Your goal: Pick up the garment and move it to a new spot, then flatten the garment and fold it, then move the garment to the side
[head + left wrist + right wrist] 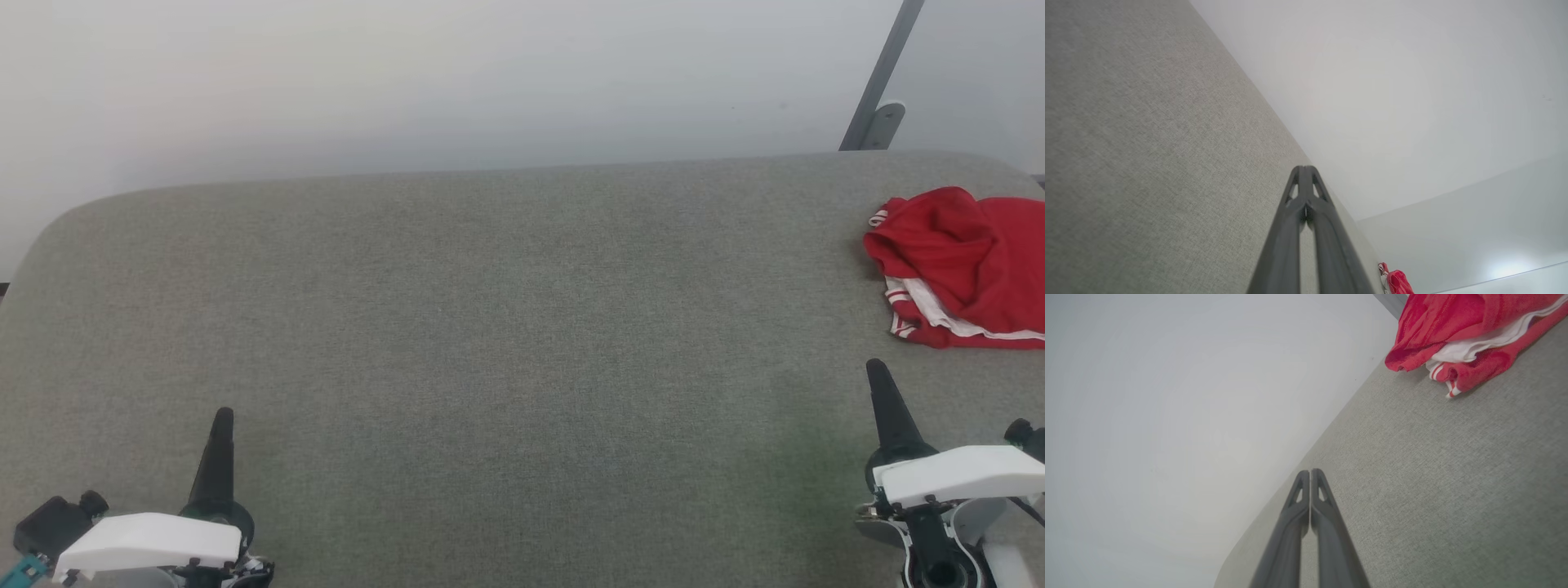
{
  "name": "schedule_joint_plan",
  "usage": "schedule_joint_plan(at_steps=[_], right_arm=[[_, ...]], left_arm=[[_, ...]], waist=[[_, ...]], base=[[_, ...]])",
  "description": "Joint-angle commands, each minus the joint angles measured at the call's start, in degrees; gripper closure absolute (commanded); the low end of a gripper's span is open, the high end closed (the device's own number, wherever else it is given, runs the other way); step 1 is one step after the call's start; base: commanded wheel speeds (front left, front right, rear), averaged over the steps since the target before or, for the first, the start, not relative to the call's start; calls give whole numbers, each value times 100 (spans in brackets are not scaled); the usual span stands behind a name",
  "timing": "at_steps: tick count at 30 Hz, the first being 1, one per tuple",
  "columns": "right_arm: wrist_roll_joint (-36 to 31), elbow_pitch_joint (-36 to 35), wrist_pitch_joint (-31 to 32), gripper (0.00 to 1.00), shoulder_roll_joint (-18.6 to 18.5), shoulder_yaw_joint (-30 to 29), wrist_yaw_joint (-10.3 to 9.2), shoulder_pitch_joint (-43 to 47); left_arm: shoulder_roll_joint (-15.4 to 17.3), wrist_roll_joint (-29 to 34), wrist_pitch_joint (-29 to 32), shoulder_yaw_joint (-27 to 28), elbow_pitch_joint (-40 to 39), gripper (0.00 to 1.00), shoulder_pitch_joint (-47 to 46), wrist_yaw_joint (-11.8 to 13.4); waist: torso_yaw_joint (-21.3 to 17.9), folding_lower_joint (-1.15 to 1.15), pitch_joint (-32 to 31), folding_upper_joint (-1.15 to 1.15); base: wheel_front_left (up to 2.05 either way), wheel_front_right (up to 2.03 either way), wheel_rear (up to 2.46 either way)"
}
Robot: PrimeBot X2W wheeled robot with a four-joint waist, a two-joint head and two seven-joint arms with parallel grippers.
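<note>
The garment (959, 265) lies loosely folded at the far right of the grey table, red with a white sleeve and striped trim showing, and it runs past the head view's right edge. It appears too in the right wrist view (1466, 339) and, tiny, in the left wrist view (1396, 281). My right gripper (878, 369) hovers near the front right, shut and empty, a short way in front of the garment. My left gripper (222, 416) sits at the front left, shut and empty, far from the cloth. In their wrist views, the right gripper (1310, 472) and the left gripper (1303, 168) have their fingertips pressed together.
The grey fabric-covered table (490, 327) has rounded far corners and a pale wall behind it. A dark slanted post (882, 82) with a bracket stands behind the table's far right corner.
</note>
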Motion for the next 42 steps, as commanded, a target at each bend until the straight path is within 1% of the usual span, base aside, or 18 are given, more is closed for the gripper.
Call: schedule_joint_plan(at_steps=[1,42], right_arm=[[188,-93,52,100,1,-8,2,2],[2157,-247,602,100,231,-82,2,71]], left_arm=[[18,-197,57,-1,-33,100,-131,-8],[-289,-1919,606,-126,109,100,-433,-13]], waist=[[4,0,-4,0],[92,0,-88,0]], base=[[0,0,0],[0,0,0]])
